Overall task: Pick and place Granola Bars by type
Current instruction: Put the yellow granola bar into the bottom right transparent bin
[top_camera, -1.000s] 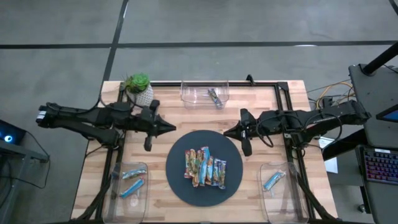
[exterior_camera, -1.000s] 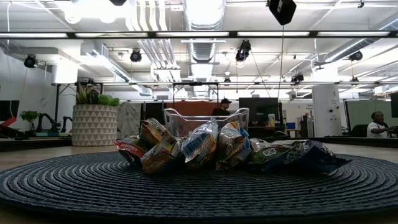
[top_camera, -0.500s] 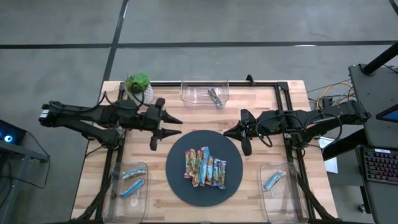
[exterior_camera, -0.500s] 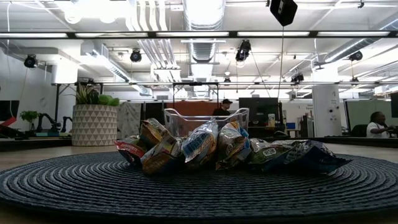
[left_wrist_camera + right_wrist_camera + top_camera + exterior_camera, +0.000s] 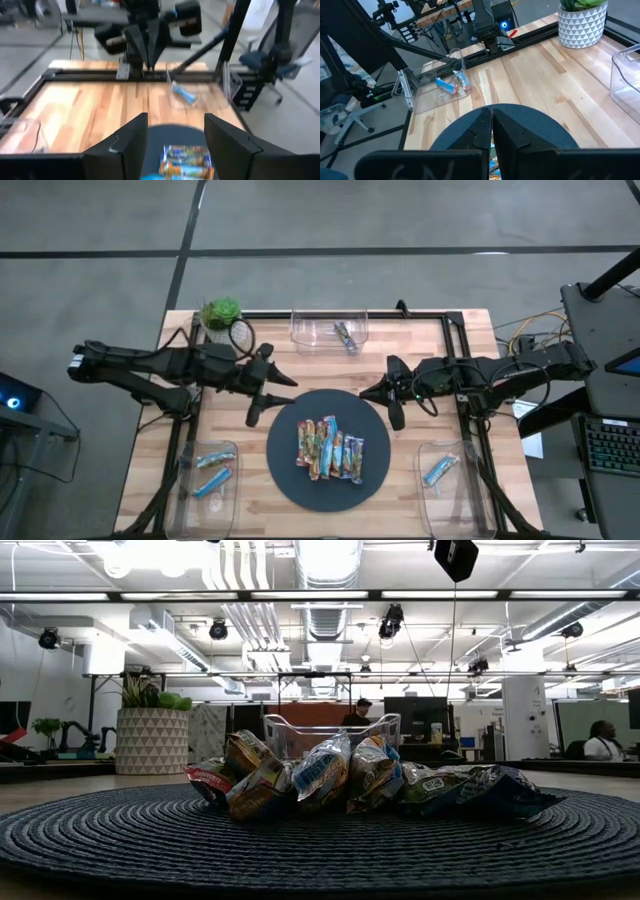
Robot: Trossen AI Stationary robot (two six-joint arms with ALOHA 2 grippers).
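Several granola bars (image 5: pixel 330 448) in shiny mixed-colour wrappers lie side by side on the dark round mat (image 5: pixel 285 445); the low view shows them heaped (image 5: pixel 340 780) on its middle. My left gripper (image 5: pixel 289 391) hovers open over the mat's far left edge, and its wrist view (image 5: pixel 175 137) looks past the spread fingers at the bars (image 5: pixel 187 160). My right gripper (image 5: pixel 364 392) is shut above the mat's far right edge, also seen in its wrist view (image 5: pixel 492 125). Neither touches anything.
Three clear bins stand around the mat: a far-centre bin (image 5: pixel 312 332) holding one dark bar (image 5: pixel 346 335), a near-left bin (image 5: pixel 190 480) with two blue bars (image 5: pixel 212 472), and a near-right bin (image 5: pixel 458 485) with one blue bar (image 5: pixel 438 470). A potted plant (image 5: pixel 222 315) stands at the far left.
My left gripper has opened from shut. It has moved toward the table's right, out over the mat's far left edge. The bars have not moved.
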